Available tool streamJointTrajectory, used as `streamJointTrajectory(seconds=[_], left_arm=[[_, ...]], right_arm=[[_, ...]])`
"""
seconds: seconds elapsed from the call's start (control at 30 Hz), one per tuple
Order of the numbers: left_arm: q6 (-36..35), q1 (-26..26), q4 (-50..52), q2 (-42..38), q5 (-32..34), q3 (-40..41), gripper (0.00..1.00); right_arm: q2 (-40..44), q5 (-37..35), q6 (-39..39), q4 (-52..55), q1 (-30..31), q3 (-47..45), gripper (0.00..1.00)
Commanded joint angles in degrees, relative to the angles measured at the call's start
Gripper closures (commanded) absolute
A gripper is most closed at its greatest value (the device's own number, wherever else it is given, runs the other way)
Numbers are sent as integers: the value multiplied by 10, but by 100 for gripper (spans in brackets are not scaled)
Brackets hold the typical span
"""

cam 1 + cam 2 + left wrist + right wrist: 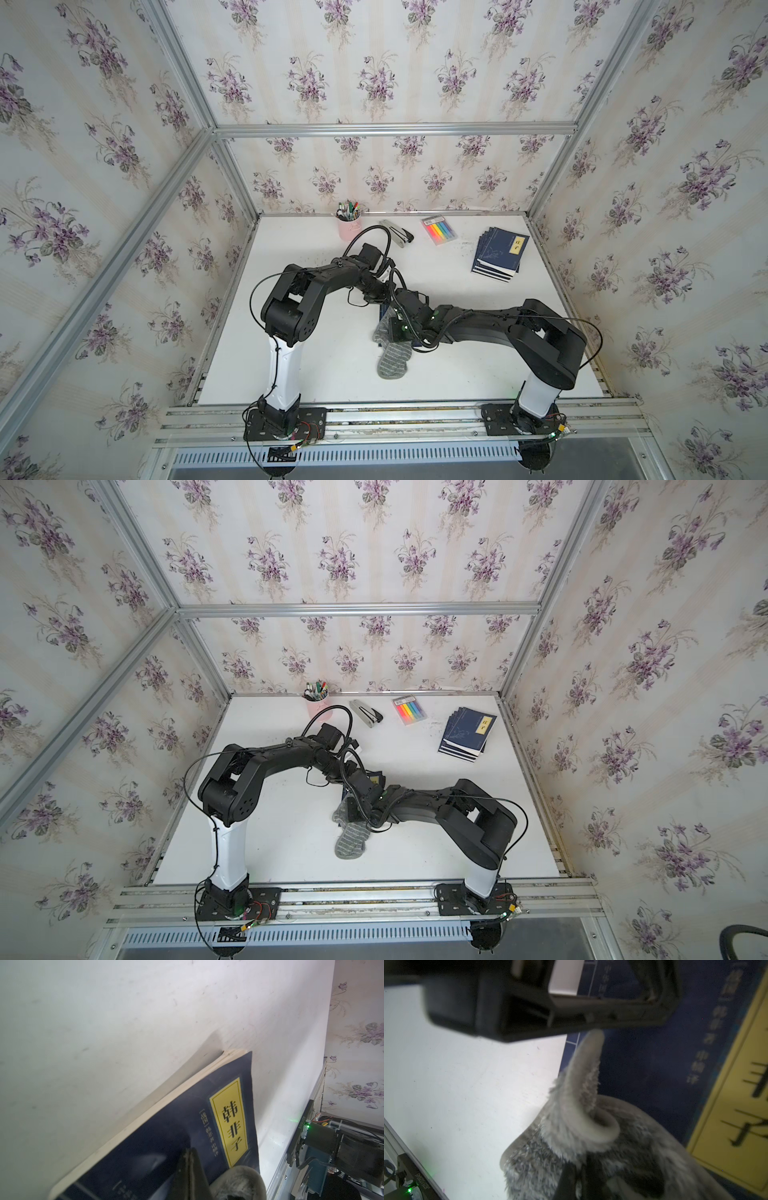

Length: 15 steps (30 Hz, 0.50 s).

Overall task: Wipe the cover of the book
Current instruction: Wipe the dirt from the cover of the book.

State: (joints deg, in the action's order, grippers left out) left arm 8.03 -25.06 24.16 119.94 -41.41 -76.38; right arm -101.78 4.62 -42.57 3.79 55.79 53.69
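Note:
The book is dark blue with a yellow title label and lies flat on the white table. In both top views the two wrists hide nearly all of it, leaving only a sliver of the book and, in the top right view only, of its label. My left gripper is shut with nothing between its fingers, and its tips rest on the cover. The grey striped fuzzy cloth lies partly on the cover's near corner. The rest of the cloth trails toward the front of the table. My right gripper is shut on the cloth.
Along the back of the table stand a pink pen cup, a stapler and a pack of coloured tabs. A fanned stack of blue books lies at the back right. Aluminium frame rails and papered walls enclose the table.

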Motion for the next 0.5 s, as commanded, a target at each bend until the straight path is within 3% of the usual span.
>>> streamJointTrajectory(seconds=[0.0,0.13,0.33,0.47], left_arm=[[2,-1,39,20,95,6,99],[3,2,39,21,92,6,99],[3,3,39,18,92,8,100],[3,3,39,18,91,7,100]], right_arm=[[-15,42,21,-17,12,3,100],[10,29,11,-24,6,-32,100],[81,24,-6,-34,-55,-126,100],[112,11,6,-13,-69,-137,100]])
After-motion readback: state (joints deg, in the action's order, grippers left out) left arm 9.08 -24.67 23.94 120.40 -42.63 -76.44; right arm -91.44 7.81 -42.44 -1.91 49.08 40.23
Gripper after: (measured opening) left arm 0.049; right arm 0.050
